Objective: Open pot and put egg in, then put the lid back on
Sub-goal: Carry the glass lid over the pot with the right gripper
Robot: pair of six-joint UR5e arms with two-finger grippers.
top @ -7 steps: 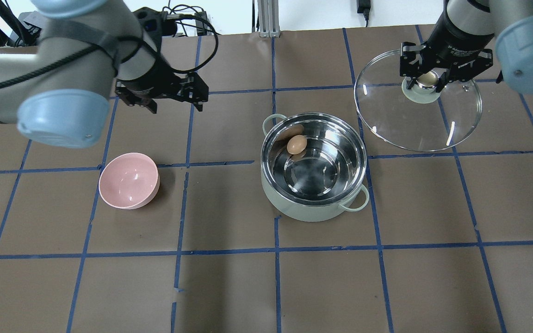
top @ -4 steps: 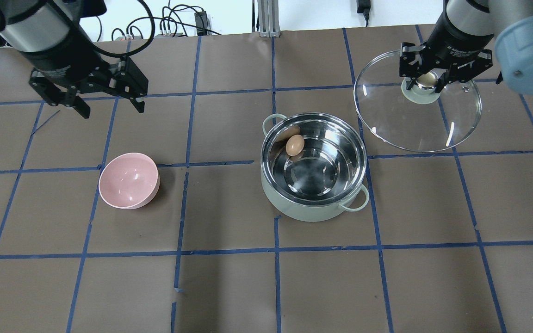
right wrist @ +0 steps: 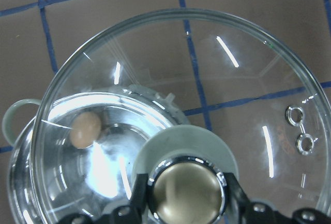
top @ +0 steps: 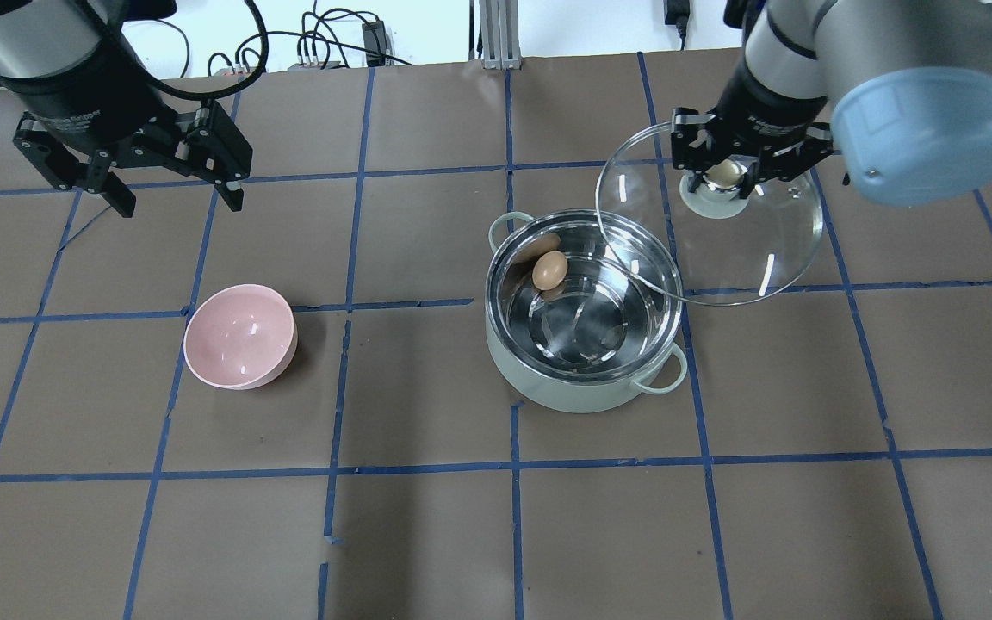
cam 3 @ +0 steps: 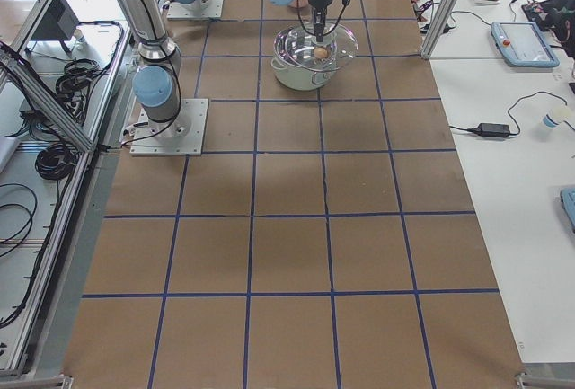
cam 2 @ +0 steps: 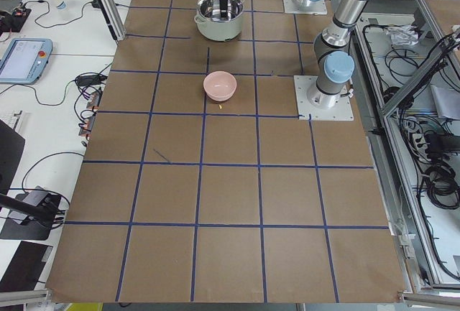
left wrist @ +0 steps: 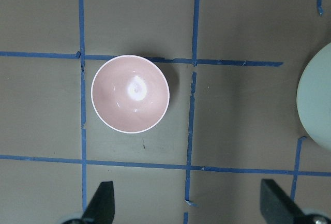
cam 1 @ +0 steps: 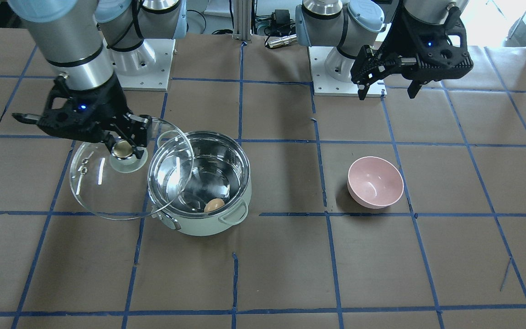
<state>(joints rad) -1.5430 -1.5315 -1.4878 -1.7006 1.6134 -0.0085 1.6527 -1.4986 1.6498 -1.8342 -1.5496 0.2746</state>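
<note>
The mint-green pot [top: 548, 392] [cam 1: 208, 228] stands open mid-table with the brown egg [top: 549, 269] [cam 1: 214, 205] [right wrist: 85, 130] lying inside against its steel wall. My right gripper [top: 722, 175] [cam 1: 123, 148] is shut on the gold-topped knob of the glass lid [top: 746, 250] [cam 1: 94, 192] [right wrist: 248, 100] and holds it in the air, its edge overlapping the pot's rim on my right. My left gripper [top: 170, 194] [cam 1: 385, 89] is open and empty, high above the table far to the pot's left.
A pink bowl [top: 239, 336] [cam 1: 375, 182] [left wrist: 130, 93] sits on the table left of the pot, below my left gripper. Blue tape lines grid the brown table. The arm bases [cam 1: 336, 68] stand at the table's back edge.
My right gripper has carried the lid leftward, from beside the pot to overlapping its rim. My left arm has swung left, away from the pot. The egg stays in the pot.
</note>
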